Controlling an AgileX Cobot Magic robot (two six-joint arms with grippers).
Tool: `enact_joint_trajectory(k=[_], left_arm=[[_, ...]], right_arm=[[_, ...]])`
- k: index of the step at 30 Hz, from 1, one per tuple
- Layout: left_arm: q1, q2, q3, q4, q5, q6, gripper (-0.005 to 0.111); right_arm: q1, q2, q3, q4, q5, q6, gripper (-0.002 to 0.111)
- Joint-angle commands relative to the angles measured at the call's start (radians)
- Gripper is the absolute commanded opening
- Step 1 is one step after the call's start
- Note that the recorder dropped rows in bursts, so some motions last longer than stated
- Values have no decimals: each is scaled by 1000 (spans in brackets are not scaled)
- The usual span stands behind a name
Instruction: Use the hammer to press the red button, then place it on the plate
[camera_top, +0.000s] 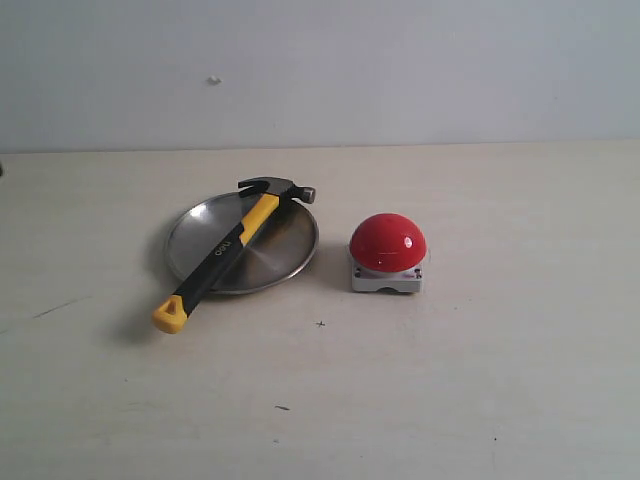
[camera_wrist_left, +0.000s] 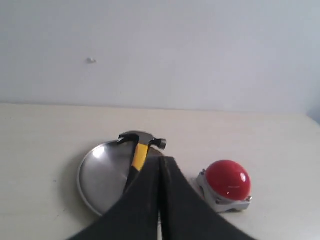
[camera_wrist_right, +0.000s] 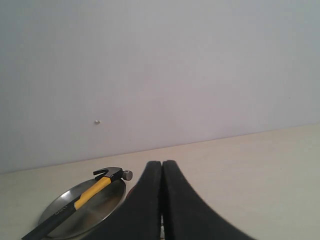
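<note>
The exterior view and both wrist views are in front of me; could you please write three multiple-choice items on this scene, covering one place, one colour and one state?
1. The hammer lies:
A. across the plate, its looped end past the rim
B. wholly off the plate
C. standing on its head

2. The dome of the button is:
A. green
B. red
C. blue

3. The left gripper and the right gripper are:
A. both open
B. both shut and empty
C. one of them holding the hammer

Answers:
1. A, since the head rests at the plate's far rim and the handle crosses the dish.
2. B, since the dome shows glossy red on a grey base.
3. B, since each wrist view shows the fingers pressed together with nothing between them.
</note>
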Motion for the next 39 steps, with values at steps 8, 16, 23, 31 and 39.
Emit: enact_joint_trajectory(k=[8,16,23,31,39], left_arm=[[-2,-405,173,-51,37,4,0],[-2,-534,255,-38,82,11,0],[-2,-644,281,490,115,-445,0],[-2,-751,299,600,107,-554,0],[-2,-785,322,641,117,-637,0]], right_arm=[[-1,4,1,-1,8,-1,0],[-1,4,1,-1,8,-1,0],[-1,4,1,-1,8,-1,0],[-1,4,1,-1,8,-1,0],[-1,4,1,-1,8,-1,0]])
